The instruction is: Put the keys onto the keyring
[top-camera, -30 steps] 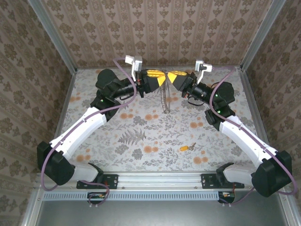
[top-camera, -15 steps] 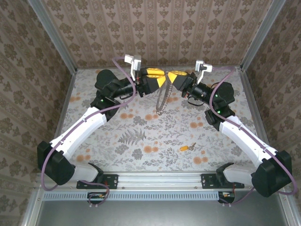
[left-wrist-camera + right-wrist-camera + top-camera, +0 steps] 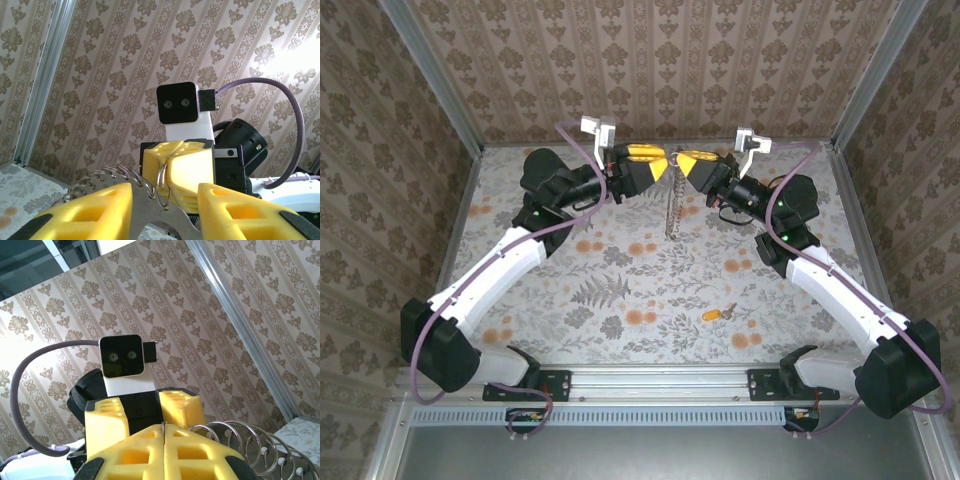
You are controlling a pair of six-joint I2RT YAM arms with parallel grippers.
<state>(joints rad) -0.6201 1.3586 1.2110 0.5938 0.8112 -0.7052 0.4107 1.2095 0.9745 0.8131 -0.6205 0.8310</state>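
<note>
grippers were raised at the far middle of the table (image 3: 520, 290), tips facing each other, the left arm reaching in from the left and the right arm from the right. right gripper (image 3: 684, 163): yellow fingers (image 3: 150, 440) were pressed together, and a thin edge of metal was seen pinched in the seam between them. left gripper (image 3: 664, 167): fingers (image 3: 110, 192) were held spread, with a clear gap between them. keyring (image 3: 672, 212) was noted hanging from the meeting point of the two grippers, a narrow silvery strand dropping toward the table; whether its lower end reached the surface could not be told. in the left wrist view its wire loops were seen lying in the gap between the spread fingers, close against the left-hand one; contact with the pads could not be told. in the right wrist view the loops were fanned out just right of the closed fingertips. key (image 3: 717, 314) was found flat on the table, near and right of centre, well apart from both grippers and from the keyring, orange head to the left, short blade pointing right.
</note>
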